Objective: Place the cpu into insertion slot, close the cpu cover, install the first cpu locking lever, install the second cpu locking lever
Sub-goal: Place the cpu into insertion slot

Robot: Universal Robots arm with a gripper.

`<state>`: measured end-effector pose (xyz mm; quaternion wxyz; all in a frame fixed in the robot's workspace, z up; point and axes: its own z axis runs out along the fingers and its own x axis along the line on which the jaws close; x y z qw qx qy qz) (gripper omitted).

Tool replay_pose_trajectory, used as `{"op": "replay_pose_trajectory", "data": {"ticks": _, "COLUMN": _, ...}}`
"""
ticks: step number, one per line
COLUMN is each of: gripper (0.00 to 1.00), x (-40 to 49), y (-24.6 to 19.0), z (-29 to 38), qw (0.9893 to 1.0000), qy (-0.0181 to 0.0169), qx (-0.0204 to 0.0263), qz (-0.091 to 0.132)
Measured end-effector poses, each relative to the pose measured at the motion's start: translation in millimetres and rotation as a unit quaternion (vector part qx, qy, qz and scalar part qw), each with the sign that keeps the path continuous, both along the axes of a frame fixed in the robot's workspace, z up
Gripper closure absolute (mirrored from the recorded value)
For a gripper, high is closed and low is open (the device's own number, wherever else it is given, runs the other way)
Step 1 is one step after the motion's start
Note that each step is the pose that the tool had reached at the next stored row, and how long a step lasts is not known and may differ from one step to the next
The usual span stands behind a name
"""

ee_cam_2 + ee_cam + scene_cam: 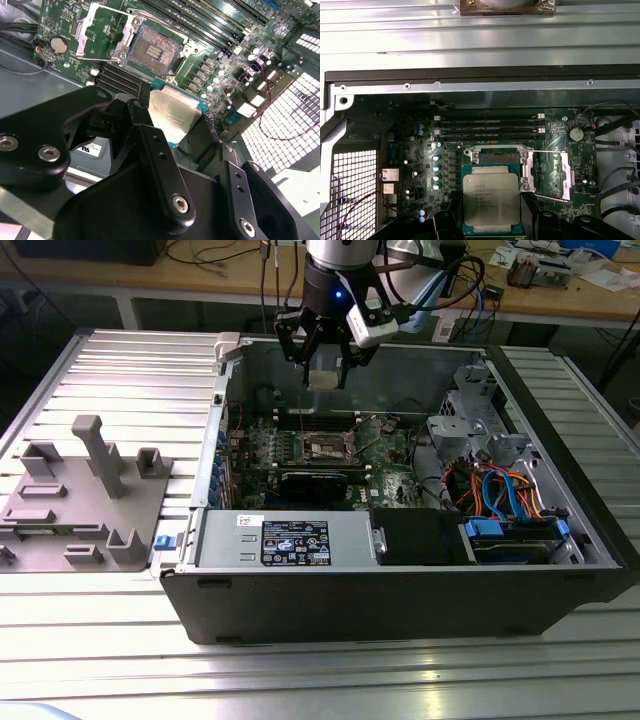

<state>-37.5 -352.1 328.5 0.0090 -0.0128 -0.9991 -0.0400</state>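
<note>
Tool (325, 370): fingers clamped on opposite edges of the cpu (491, 200), hanging over the open computer case (400, 590).
Cpu: flat in the tool, metal top up, raised above the board.
Insertion slot (152, 50): below the tool and a little off to one side, bare.
Cpu cover (530, 172): swung open beside the slot, away from the tool.
Step in hand: placing. I judge it needs the chip level, edges square to the slot, a straight descent and no sliding.
Surface: ribbed metal tabletop (300, 680) under the case.
Room: a second tabletop (120, 278) strewn with cables, beyond the tool.
</note>
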Motion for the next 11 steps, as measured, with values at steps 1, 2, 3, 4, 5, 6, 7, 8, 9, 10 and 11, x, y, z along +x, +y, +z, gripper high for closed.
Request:
{"op": "replay_pose_trajectory", "data": {"ticks": 1, "gripper": 0.45, "x": 0.0, "y": 0.0, "z": -0.2, "qw": 1.0000, "qy": 0.0000, "qx": 0.0000, "qz": 0.000}}
{"op": "replay_pose_trajectory", "data": {"ticks": 2, "gripper": 0.45, "x": 0.0, "y": 0.0, "z": -0.3, "qw": 1.0000, "qy": 0.0000, "qx": -0.0001, "qz": 0.000}}
{"op": "replay_pose_trajectory", "data": {"ticks": 3, "gripper": 0.45, "x": 0.0, "y": 0.0, "z": -0.5, "qw": 1.0000, "qy": 0.0000, "qx": -0.0001, "qz": 0.000}}
{"op": "replay_pose_trajectory", "data": {"ticks": 4, "gripper": 0.45, "x": 0.0, "y": 0.0, "z": -0.8, "qw": 1.0000, "qy": 0.0000, "qx": -0.0001, "qz": 0.000}}
{"op": "replay_pose_trajectory", "data": {"ticks": 5, "gripper": 0.45, "x": 0.0, "y": 0.0, "z": -1.0, "qw": 1.0000, "qy": 0.0000, "qx": -0.0002, "qz": 0.000}}
{"op": "replay_pose_trajectory", "data": {"ticks": 6, "gripper": 0.45, "x": 0.0, "y": 0.0, "z": -1.5, "qw": 1.0000, "qy": 0.0000, "qx": -0.0003, "qz": 0.000}}
{"op": "replay_pose_trajectory", "data": {"ticks": 7, "gripper": 0.45, "x": 0.0, "y": 0.0, "z": -1.8, "qw": 1.0000, "qy": 0.0000, "qx": -0.0003, "qz": 0.000}}
{"op": "replay_pose_trajectory", "data": {"ticks": 8, "gripper": 0.45, "x": 0.0, "y": 0.0, "z": -2.0, "qw": 1.0000, "qy": 0.0000, "qx": -0.0004, "qz": 0.000}}
{"op": "replay_pose_trajectory", "data": {"ticks": 9, "gripper": 0.45, "x": 0.0, "y": 0.0, "z": -2.2, "qw": 1.0000, "qy": 0.0000, "qx": -0.0004, "qz": 0.000}}
{"op": "replay_pose_trajectory", "data": {"ticks": 10, "gripper": 0.45, "x": 0.0, "y": 0.0, "z": -2.5, "qw": 1.0000, "qy": 0.0000, "qx": -0.0005, "qz": 0.000}}
{"op": "replay_pose_trajectory", "data": {"ticks": 11, "gripper": 0.45, "x": 0.0, "y": 0.0, "z": -2.7, "qw": 1.0000, "qy": 0.0000, "qx": -0.0005, "qz": 0.000}}
